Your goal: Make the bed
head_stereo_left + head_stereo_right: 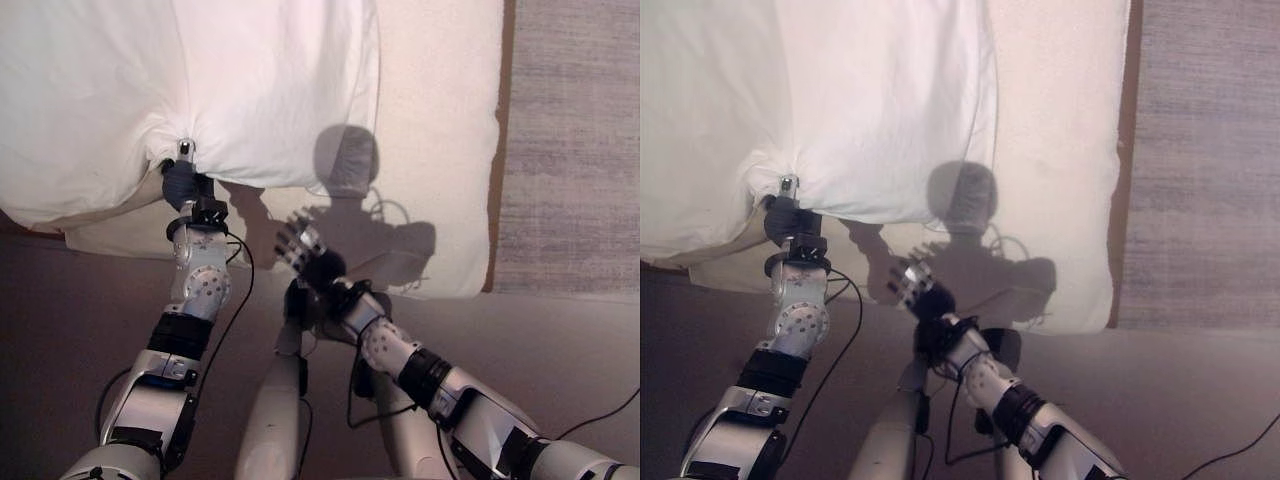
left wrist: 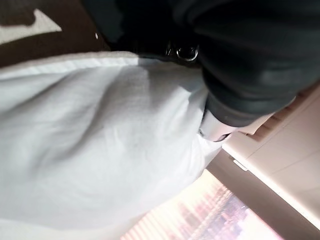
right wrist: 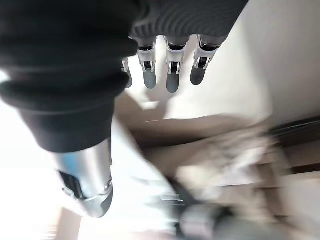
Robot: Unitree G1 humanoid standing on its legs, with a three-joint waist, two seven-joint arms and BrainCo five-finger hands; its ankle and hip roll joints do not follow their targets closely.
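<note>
While your left hand [image 1: 183, 178] pinches the gathered hem of the white duvet [image 1: 200, 80], which bunches just ahead of its fingers, draw it evenly toward you (your right hand [image 1: 300, 245] moves beside it, fingers spread, holding nothing) over the mattress [image 1: 440, 130].

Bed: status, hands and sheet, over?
Left hand shut on the white sheet, bunched at its near edge. Right hand open, holding nothing, over the mattress. Nothing in the way.
</note>
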